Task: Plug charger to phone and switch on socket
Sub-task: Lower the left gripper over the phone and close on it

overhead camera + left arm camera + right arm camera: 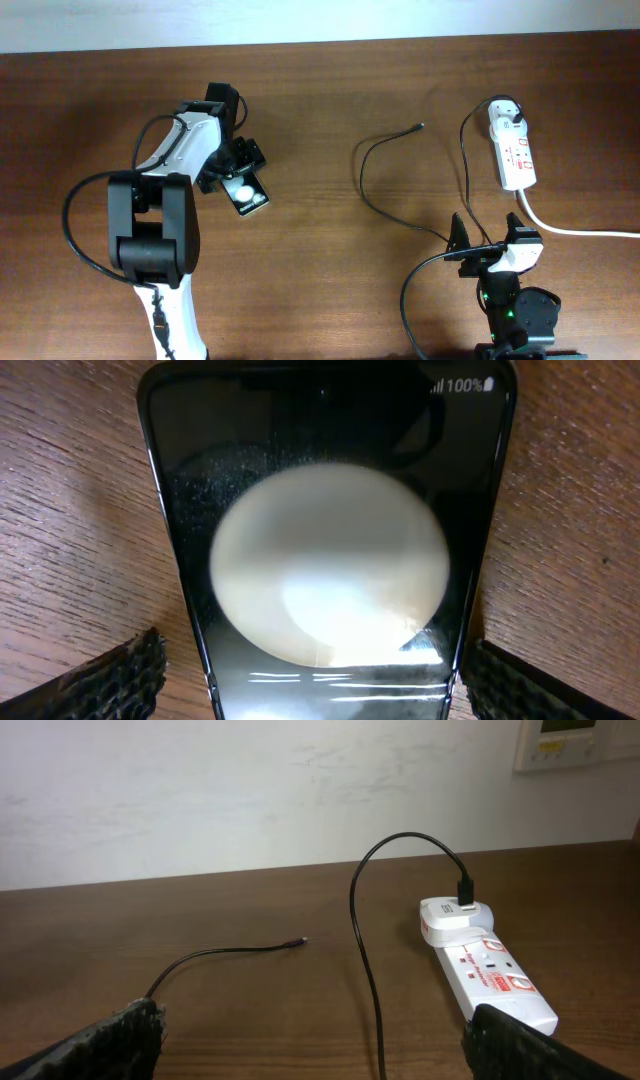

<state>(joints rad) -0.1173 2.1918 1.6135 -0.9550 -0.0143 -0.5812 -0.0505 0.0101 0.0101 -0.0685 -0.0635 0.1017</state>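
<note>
The small black glossy rectangular phone (252,197) lay flat on the brown wooden table (320,300), left of centre, screen up. The left gripper (243,183) was lowered over it with its jaws spread to either side of the phone. In the left wrist view the phone (320,560) filled the frame, with a large round pale reflection on the glass and "100%" in white at its far end. A strip of bare wood showed between the left pad (115,680) and the phone's edge. The right pad sat just beside the other edge, though contact there could not be made out, so the jaws were released rather than clenched.

The white oblong power strip (514,152) with red-marked switches lay at the far right of the table, its thick white cord (580,231) running off to the right. The long thin black charger cable (365,180) had its white plug head (503,114) seated in the far end of the strip. From there it looped toward the near side and back out to the left. Its small dark connector tip (418,127) lay loose on the wood between the phone and the strip, well apart from the phone.

The right gripper (489,246) hung at the near right, facing the strip, jaws wide apart and holding nothing. The cable (368,970) ran across the table beyond them.
</note>
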